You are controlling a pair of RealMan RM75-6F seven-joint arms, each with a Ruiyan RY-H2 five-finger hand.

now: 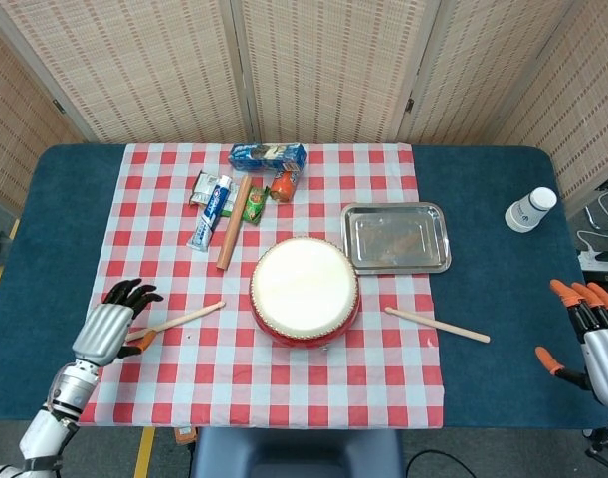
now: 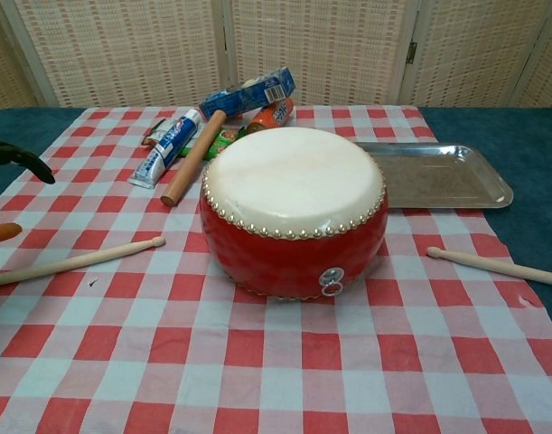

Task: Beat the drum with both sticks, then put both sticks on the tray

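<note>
A: Where is the left hand [image 1: 109, 327] against its stick?

B: It hangs over the cloth's left margin, fingers spread and holding nothing. The left stick [image 1: 176, 321] lies just at its 3 o'clock, slanting up toward the drum [image 1: 304, 290]. The near end of that stick is beside the orange-tipped thumb; whether they touch I cannot tell. In the chest view only dark fingertips [image 2: 18, 155] and an orange tip show at the left edge, above the stick [image 2: 72, 262].

A: And the other side?

B: The right hand [image 1: 594, 334] sits at the far right of the table [image 1: 488, 209], fingers apart, empty. The right stick [image 1: 437, 325] lies well apart from it, at its 9 o'clock, half on the checked cloth [image 1: 284, 383] just right of the drum.

A: The tray?

B: The tray [image 1: 396, 237] stands at the drum's 2 o'clock, nearly touching its rim, with the right stick at the tray's 6 o'clock.

A: Room to move?

B: Bare blue table stretches between the right stick and the right hand. A white bottle [image 1: 530, 209] stands near the right edge at 3 o'clock from the tray. A rolling pin [image 1: 234, 222], a toothpaste tube [image 1: 212, 211] and a blue box [image 1: 269, 155] crowd the cloth at the drum's 11 o'clock. The cloth's near edge runs along the table's front.
</note>
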